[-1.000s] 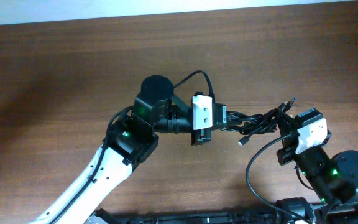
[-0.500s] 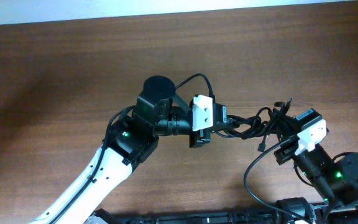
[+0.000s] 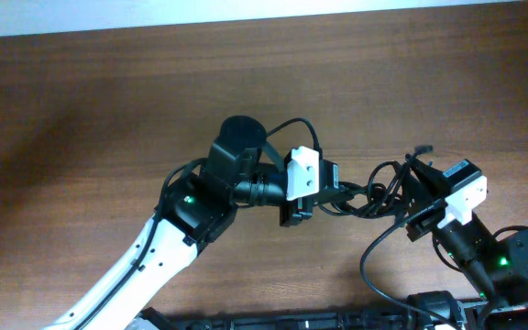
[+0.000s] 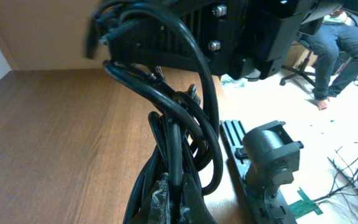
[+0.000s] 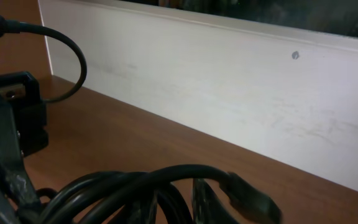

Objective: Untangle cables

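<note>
Tangled cables [image 3: 379, 188] stretch between left end effector [image 3: 338, 189] and right end effector [image 3: 419, 182].

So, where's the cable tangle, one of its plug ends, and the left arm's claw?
cables [image 3: 368, 192], overhead view, on the bunched strands between the arms.
plug end [image 5: 252, 198], right wrist view, on its black housing.
left gripper [image 3: 339, 190], overhead view, between its fingertips, shut on the cables.

I see the cables [image 3: 374, 188] as a bunch of thin black cords, tangled in loose overlapping loops right of centre. The bunch's left end is pinched in the left end effector [image 3: 337, 191]. Its right end reaches the right end effector [image 3: 418, 181], though I cannot tell if it is gripped there. One small plug [image 5: 252, 200] sticks out sideways.
</note>
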Robot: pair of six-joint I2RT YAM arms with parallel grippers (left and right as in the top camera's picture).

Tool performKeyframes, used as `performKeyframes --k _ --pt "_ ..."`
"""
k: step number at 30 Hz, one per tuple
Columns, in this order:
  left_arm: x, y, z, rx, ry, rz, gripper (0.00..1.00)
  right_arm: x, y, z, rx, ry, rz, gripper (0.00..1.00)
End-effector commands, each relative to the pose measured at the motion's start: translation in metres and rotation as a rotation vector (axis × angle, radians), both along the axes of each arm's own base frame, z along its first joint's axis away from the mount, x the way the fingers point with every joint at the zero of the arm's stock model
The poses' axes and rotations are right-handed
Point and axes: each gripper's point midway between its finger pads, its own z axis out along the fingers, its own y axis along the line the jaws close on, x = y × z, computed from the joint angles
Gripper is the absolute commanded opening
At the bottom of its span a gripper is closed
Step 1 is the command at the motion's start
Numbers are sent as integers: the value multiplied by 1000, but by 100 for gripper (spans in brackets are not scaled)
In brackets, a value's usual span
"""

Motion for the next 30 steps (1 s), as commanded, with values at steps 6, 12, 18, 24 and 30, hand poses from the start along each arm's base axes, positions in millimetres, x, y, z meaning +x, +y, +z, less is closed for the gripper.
performKeyframes --k 6,12,18,24,30 --pt "-10 0 -9 27 18 -38 0 -2 -1 11 20 -27 -4 18" --pt "-17 2 -12 29 -1 -82 0 -2 -1 11 20 -26 -7 42" --pt "-19 4 -17 45 -16 -95 0 -1 -3 11 19 -24 -19 99" --pt "-16 7 -21 58 -44 -88 0 8 -33 -13 -3 68 -203 99" --pt "11 18 -23 73 -64 8 0 9 -52 -28 -27 128 -316 99"
